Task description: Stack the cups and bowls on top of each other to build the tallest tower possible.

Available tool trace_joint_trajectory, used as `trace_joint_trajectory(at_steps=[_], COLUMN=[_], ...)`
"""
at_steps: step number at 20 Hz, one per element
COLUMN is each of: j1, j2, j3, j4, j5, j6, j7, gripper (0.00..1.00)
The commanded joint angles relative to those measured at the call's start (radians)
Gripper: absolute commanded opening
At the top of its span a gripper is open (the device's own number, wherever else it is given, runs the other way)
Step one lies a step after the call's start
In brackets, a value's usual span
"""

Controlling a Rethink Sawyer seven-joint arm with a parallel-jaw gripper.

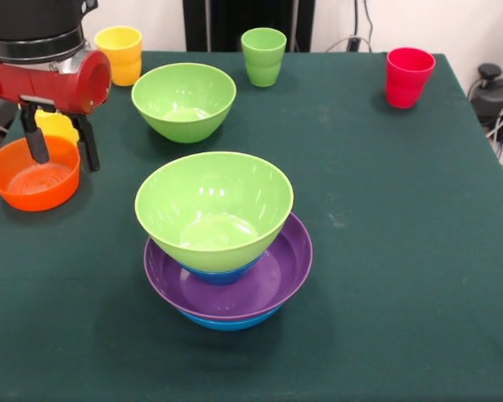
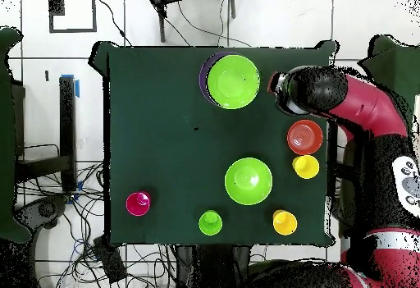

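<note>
The tower stands towards the table's near edge: a large light green bowl (image 1: 214, 209) on a small blue bowl (image 1: 220, 273), in the wide purple bowl (image 1: 272, 280), on the large blue bowl (image 1: 230, 322). It also shows in the overhead view (image 2: 233, 81). The second light green bowl (image 1: 184, 100) stands alone behind it. My gripper (image 1: 63, 149) is open and empty at the left. One finger hangs in front of the small orange bowl's (image 1: 32, 177) rim and the other just to its right. A yellow cup (image 1: 57, 126) is partly hidden behind the fingers.
An orange-yellow cup (image 1: 119, 54), a light green cup (image 1: 264, 56) and a red cup (image 1: 408, 77) stand along the far edge. In the overhead view my arm's black wrist (image 2: 289, 88) covers the fingers, between the tower and the orange bowl (image 2: 305, 137).
</note>
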Motion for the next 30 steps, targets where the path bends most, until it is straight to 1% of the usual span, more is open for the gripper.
trace_joint_trajectory(at_steps=[1, 3, 7, 9, 20, 24, 28, 30], j1=[-0.010, -0.010, -0.014, -0.013, 0.004, 0.002, -0.012, -0.016], j2=[-0.003, 0.003, 0.008, 0.012, -0.020, -0.009, -0.016, -0.011], j3=[0.078, 0.074, 0.059, 0.053, 0.019, 0.012, 0.010, 0.009], j4=[0.060, 0.051, 0.077, 0.079, 0.137, 0.145, 0.163, 0.157], j5=[-0.082, -0.086, -0.102, -0.106, -0.117, -0.126, -0.136, -0.144], j6=[0.004, 0.008, -0.036, -0.040, -0.052, -0.073, -0.078, -0.075], j7=[-0.182, -0.178, -0.152, -0.137, -0.077, -0.067, -0.072, -0.075], gripper=[1.00, 1.00, 1.00, 1.00, 1.00, 1.00, 1.00, 1.00])
